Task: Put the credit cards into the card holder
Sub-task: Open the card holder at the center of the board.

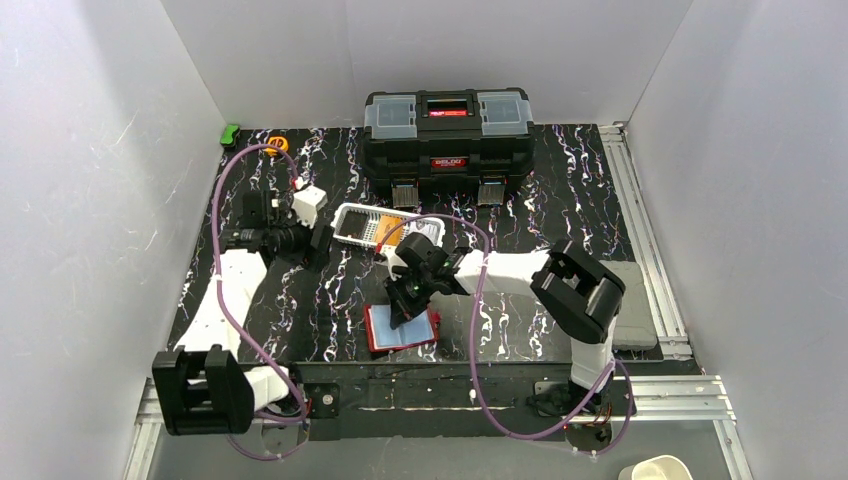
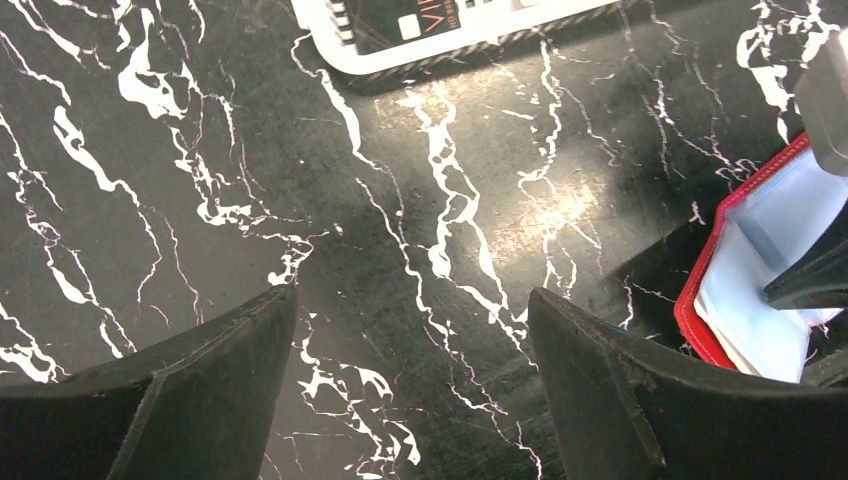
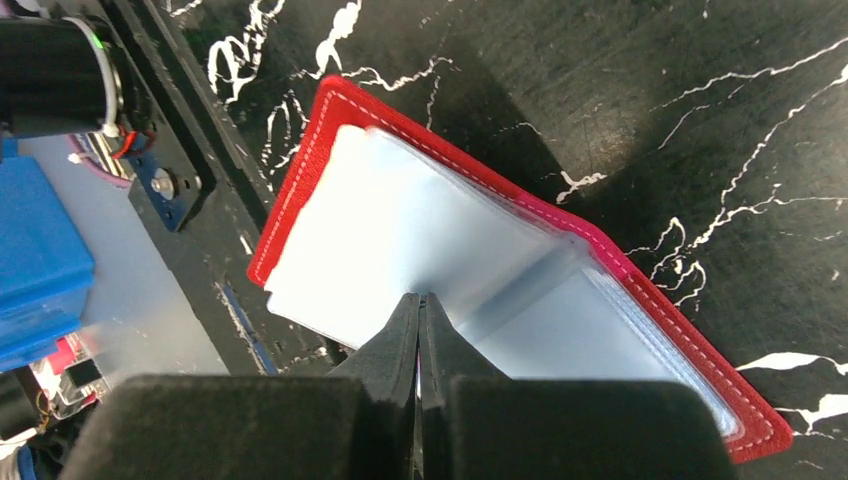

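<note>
The red card holder [image 1: 420, 332] lies open near the table's front edge, showing pale clear sleeves [image 3: 420, 220]. My right gripper [image 3: 420, 298] is shut, and its tips sit right at the holder's fold [image 1: 405, 305]. Whether they pinch a sleeve I cannot tell. Credit cards lie in the white mesh basket [image 1: 352, 222]: an orange one [image 1: 390, 232] and a dark one [image 2: 420, 25]. To the left of the basket my left gripper [image 2: 412, 300] hangs open over bare marbled table [image 1: 322, 238]. Nothing is between its fingers [image 2: 230, 350]. The holder's red edge [image 2: 760, 330] shows at its right.
A big black toolbox [image 1: 447, 130] stands at the back centre, just behind the basket. A small orange object [image 1: 277, 145] and a green one [image 1: 230, 133] lie at the back left. A grey pad [image 1: 630, 300] sits at the table's right edge.
</note>
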Controlling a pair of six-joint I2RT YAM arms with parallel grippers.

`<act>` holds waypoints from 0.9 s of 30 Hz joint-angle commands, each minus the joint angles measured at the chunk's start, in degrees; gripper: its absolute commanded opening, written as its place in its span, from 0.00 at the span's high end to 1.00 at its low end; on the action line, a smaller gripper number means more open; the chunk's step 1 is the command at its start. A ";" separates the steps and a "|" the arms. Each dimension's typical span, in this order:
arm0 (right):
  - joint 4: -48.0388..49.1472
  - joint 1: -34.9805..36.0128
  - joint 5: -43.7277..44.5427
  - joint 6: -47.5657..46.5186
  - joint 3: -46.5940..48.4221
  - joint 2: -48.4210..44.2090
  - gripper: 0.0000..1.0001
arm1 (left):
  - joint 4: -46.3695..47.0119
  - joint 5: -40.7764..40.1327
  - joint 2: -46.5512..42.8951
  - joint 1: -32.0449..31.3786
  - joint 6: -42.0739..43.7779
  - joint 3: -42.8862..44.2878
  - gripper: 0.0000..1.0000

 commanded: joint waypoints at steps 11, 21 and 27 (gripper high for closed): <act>5.96 -3.55 -8.31 -0.63 -5.01 0.93 0.99 | -3.29 5.78 7.41 5.12 4.07 7.13 0.15; -10.75 -5.74 5.38 -5.58 11.10 -10.57 0.45 | -4.51 9.81 12.51 5.12 1.87 18.29 0.18; -15.02 -10.38 22.26 2.34 20.60 -13.61 0.02 | -2.24 11.49 12.93 5.11 2.02 19.17 0.16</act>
